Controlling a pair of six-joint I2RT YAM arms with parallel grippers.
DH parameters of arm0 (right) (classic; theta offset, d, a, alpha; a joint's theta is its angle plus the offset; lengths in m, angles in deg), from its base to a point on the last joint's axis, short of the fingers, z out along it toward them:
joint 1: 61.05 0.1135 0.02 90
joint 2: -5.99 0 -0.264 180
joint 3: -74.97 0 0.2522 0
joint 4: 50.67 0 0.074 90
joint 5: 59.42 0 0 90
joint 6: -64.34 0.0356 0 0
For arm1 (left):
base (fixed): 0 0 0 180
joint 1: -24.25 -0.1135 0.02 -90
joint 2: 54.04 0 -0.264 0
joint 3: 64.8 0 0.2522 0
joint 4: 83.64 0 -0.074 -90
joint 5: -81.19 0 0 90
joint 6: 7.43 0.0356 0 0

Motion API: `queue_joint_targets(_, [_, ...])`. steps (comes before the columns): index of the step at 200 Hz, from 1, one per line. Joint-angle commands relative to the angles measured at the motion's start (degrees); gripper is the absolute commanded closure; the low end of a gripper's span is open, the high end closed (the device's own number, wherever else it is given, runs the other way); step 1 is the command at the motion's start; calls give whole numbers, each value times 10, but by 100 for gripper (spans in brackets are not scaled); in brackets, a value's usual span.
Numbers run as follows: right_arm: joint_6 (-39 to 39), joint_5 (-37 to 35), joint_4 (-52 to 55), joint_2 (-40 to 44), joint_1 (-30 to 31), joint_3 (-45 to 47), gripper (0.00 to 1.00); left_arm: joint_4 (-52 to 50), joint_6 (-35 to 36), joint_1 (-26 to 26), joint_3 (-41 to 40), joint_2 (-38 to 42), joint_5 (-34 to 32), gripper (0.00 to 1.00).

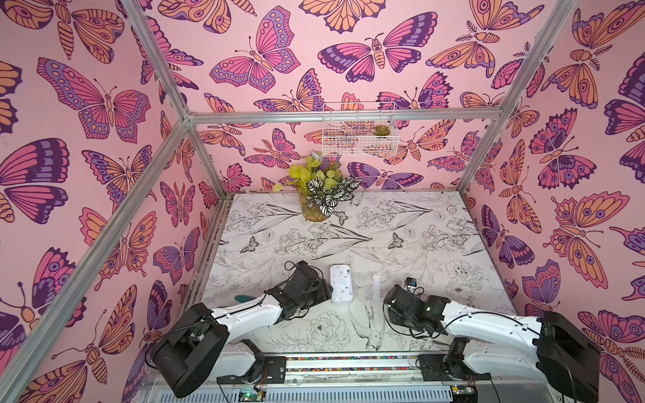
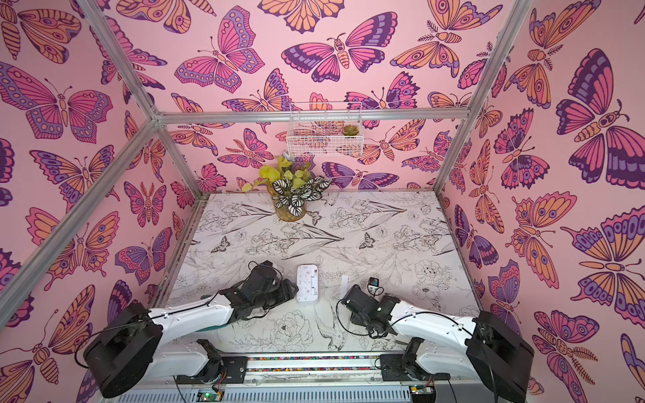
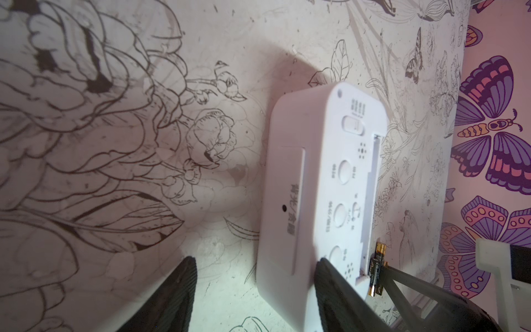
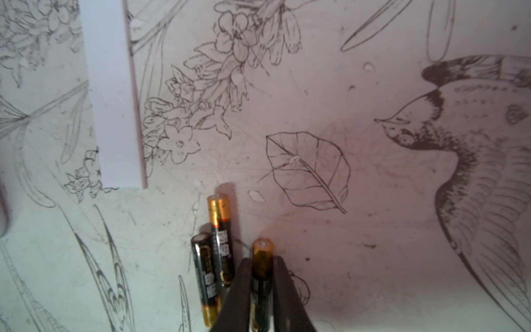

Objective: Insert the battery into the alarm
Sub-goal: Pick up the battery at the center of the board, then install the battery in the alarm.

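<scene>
The white alarm [image 1: 341, 283] [image 2: 307, 284] lies screen down near the table's middle, its buttoned back [image 3: 324, 184] and open battery slot facing up. No battery shows in that slot. My left gripper [image 3: 255, 260] [image 1: 328, 289] is open at the alarm's left side, with one finger [image 3: 336, 284] over the alarm's corner and the other on bare table. My right gripper [image 4: 260, 260] is shut on a battery [image 4: 261, 270] just above the table. Two more batteries [image 4: 214, 258] lie side by side beside it. The top views hide these fingers under the right wrist [image 1: 408, 307].
A white cover strip [image 1: 376, 286] [image 4: 112, 95] lies flat between the alarm and the right arm. A potted plant [image 1: 319, 199] stands at the back of the table. A wire basket [image 1: 359, 131] hangs on the back wall. Pink walls enclose three sides.
</scene>
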Motion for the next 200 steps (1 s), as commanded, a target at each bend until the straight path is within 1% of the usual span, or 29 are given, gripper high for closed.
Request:
queue_joint_targets(1, [2, -5, 5, -3, 5, -9, 86, -18, 2, -3, -11, 7, -9, 33])
queue_joint_targets(18, [2, -1, 2, 4, 5, -7, 90, -18, 3, -2, -10, 7, -8, 33])
queue_joint_targets(44, [-1, -8, 18, 22, 5, -10, 90, -18, 5, -3, -10, 7, -5, 32])
queue_joint_targets(62, [-20, -17, 40, 48, 5, -24, 91, -17, 7, -3, -8, 7, 4, 31])
queue_joint_targets(71, [-44, -16, 38, 66, 5, -30, 93, -14, 13, -2, -6, 7, 12, 31])
queue_joint_targets(89, [-119, 8, -19, 101, 5, -37, 93, -10, 21, -3, -3, 7, 22, 29])
queue_joint_targets(107, [-168, 21, -67, 106, 6, -58, 93, -4, 25, -3, 0, 7, 30, 29])
queue_joint_targets(128, [-201, 43, -123, 68, 5, -95, 94, 5, 27, -2, -1, 7, 37, 28])
queue_joint_targets(160, [-217, 75, -222, -37, 7, -148, 94, 9, 23, -2, -4, 3, 39, 28])
queue_joint_targets(200, [-218, 75, -274, -148, 14, -201, 95, 11, 22, -2, -5, -3, 41, 28])
